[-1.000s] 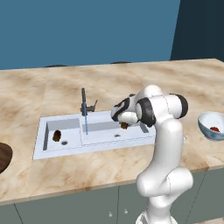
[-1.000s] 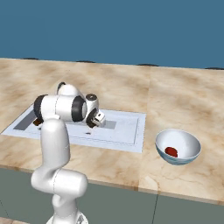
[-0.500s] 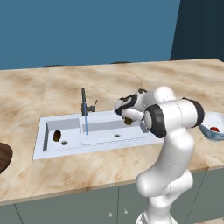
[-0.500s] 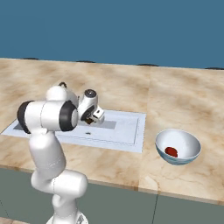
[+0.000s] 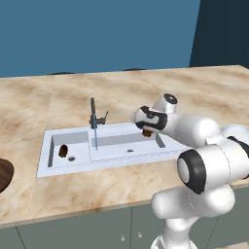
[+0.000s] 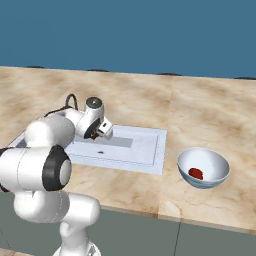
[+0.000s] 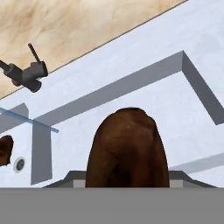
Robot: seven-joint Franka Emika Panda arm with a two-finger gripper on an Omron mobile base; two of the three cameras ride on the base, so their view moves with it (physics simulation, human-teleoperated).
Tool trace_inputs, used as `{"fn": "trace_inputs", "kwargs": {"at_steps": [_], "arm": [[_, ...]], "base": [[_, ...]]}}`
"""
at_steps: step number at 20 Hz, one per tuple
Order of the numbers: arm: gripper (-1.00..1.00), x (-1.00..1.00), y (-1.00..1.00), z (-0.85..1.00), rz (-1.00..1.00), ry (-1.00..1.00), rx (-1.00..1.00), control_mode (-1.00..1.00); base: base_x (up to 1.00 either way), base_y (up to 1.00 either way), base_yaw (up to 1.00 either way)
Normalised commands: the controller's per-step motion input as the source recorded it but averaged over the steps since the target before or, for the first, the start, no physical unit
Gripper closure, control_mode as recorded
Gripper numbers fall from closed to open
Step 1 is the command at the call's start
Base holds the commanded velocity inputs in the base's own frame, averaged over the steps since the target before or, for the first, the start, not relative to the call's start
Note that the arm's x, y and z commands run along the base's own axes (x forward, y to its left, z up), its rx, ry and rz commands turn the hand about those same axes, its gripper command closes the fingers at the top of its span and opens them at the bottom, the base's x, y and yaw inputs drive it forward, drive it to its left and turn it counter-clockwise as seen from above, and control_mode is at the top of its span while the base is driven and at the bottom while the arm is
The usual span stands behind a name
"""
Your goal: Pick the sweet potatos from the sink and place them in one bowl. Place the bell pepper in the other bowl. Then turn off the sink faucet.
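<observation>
My gripper [image 5: 146, 132] hangs just above the right compartment of the sink [image 5: 121, 156], shut on one sweet potato [image 7: 127, 148], a brown lump that hides the fingertips in the hand view. The same gripper [image 6: 95, 133] shows in the right base view over the basin [image 6: 140, 148]. The other sweet potato [image 5: 62, 151] lies in the left compartment near its drain. Between the compartments stands the dark faucet [image 5: 93, 117], with a thin blue stream [image 5: 96, 138] running. The red bell pepper [image 6: 196, 173] lies in the pale blue-white bowl [image 6: 210, 161]. The dark brown bowl [image 5: 4, 175] shows at the far left edge.
The sink is set into a marble counter [image 5: 204, 92] that stretches wide on both sides. A blue wall [image 5: 97, 34] stands behind it. My own arm's elbow [image 5: 209, 165] bulks large over the counter's front edge, right of the sink.
The arm's upper links have swung round toward the cameras. The gripper, still shut on the sweet potato, has risen a little above the right compartment.
</observation>
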Motion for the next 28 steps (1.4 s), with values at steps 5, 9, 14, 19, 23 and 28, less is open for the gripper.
{"fn": "trace_inputs", "kwargs": {"at_steps": [5, 9, 14, 19, 23, 28], "arm": [[1.00, -0.85, 0.01, 0.28, 0.09, -0.02, 0.03, -1.00], [1.00, -0.62, 0.32, 0.09, 0.13, -0.01, 0.00, -1.00], [1.00, -0.39, 0.65, 0.13, 0.17, 0.00, -0.01, -1.00], [1.00, -0.15, 0.76, 0.01, 0.25, 0.00, -0.05, -1.00], [1.00, 0.00, 0.86, 0.02, 0.27, 0.00, -0.08, -1.00], [1.00, -0.03, 0.90, 0.14, 0.24, 0.00, -0.10, -1.00]], "base": [[0.00, 0.00, 0.00], [0.00, 0.00, 0.00], [0.00, 0.00, 0.00], [0.00, 0.00, 0.00], [0.00, 0.00, 0.00], [0.00, 0.00, 0.00]]}}
